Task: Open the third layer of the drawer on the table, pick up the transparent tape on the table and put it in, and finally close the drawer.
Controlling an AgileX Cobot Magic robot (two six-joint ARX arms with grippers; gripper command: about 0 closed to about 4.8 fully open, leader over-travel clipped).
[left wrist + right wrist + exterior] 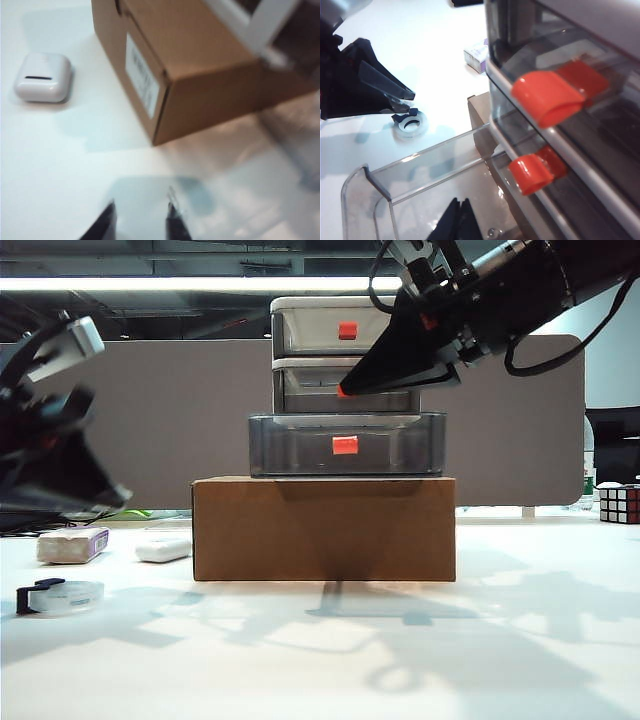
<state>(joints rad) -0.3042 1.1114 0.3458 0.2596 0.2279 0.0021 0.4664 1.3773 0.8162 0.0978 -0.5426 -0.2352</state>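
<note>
We are viewing the drawer (345, 390) standing on a cardboard box (324, 528) at the middle of the table (520, 640). Its third layer (346, 445) is sitting pulled out toward the table's front edge, its smoky tray projecting beyond the two tiers above and overhanging the box front; in the right wrist view the tray's clear wall (420, 170) is showing no contents that we can make out. The tape (60, 596) is lying flat near the table's front-left corner, its black cutter pointing toward the left edge. Behind it, toward the box, a whitish block (72, 545) and a white oval case (163, 549) are resting side by side, apart from each other.

The left gripper (85, 490) is hanging above the table's left side, over the tape and clear of it; its two dark fingertips (172, 220) are standing slightly apart with nothing between them. The right gripper (350, 388) is reaching in from the right at the height of the middle tier's red tab, its fingers (457, 220) pressed together with nothing between them, positioned above the pulled-out tray.
</note>
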